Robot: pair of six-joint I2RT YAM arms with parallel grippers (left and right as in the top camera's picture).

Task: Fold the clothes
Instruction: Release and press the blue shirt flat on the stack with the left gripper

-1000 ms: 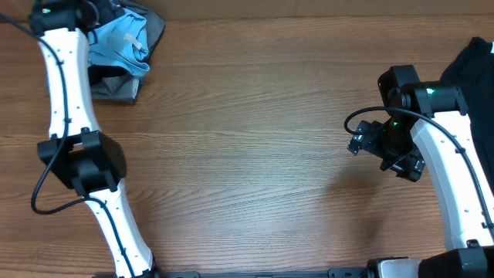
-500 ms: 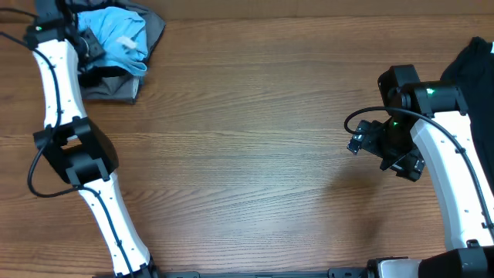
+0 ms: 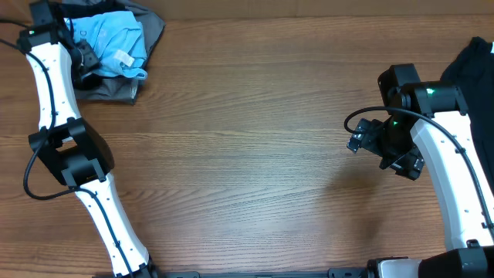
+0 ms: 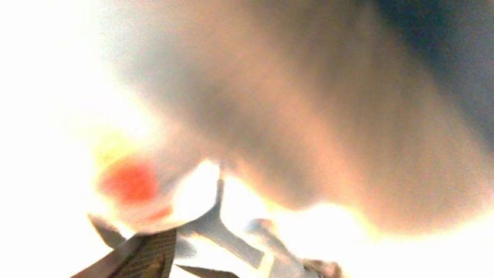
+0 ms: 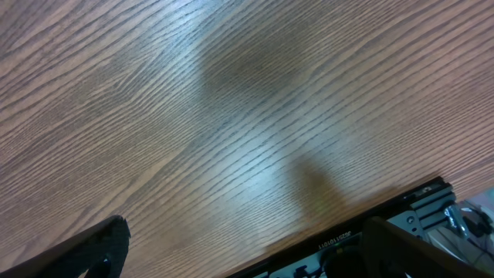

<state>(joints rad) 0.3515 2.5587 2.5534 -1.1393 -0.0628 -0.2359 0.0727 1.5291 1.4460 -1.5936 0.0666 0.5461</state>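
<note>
**Operator:** Listing from my edge outward. Item one: bench (image 3: 231, 177), wood grain, bare across the middle.

**Checker:** Item two?

**Operator:** Item two: right arm (image 3: 451, 181), mid-depth on the right side. Its jaws are spread wide and point straight down over plain wood. The right wrist view shows nothing between them.

**Checker:** And the other side?

**Operator:** Item three: left arm (image 3: 52, 85), stretched to the far left corner. Its jaws sit at the left edge of the light blue T-shirt (image 3: 116, 35). I cannot tell whether they are pinching the cloth or only touching it. From overhead they read as a dark shape against the heap, and the left wrist view is a washed-out blur with a red-orange patch (image 4: 127, 179).

**Checker:** Condition of the shirt?

**Operator:** Crumpled, lying on top of a grey garment (image 3: 116, 89) at the far left edge. It is too bunched to show a long axis. From the left jaws it lies directly to the right, touching or all but.

**Checker:** Anything beyond?

**Operator:** Item four: black garment (image 3: 475, 66), far right corner, past the right arm and clear of its jaws.

**Checker:** Which arm serves the shirt?

**Operator:** My judgement is the left, easily. The right jaws are well apart from the shirt, across the whole bench. I would pull the shirt right and toward me onto open wood before any fold.
</note>
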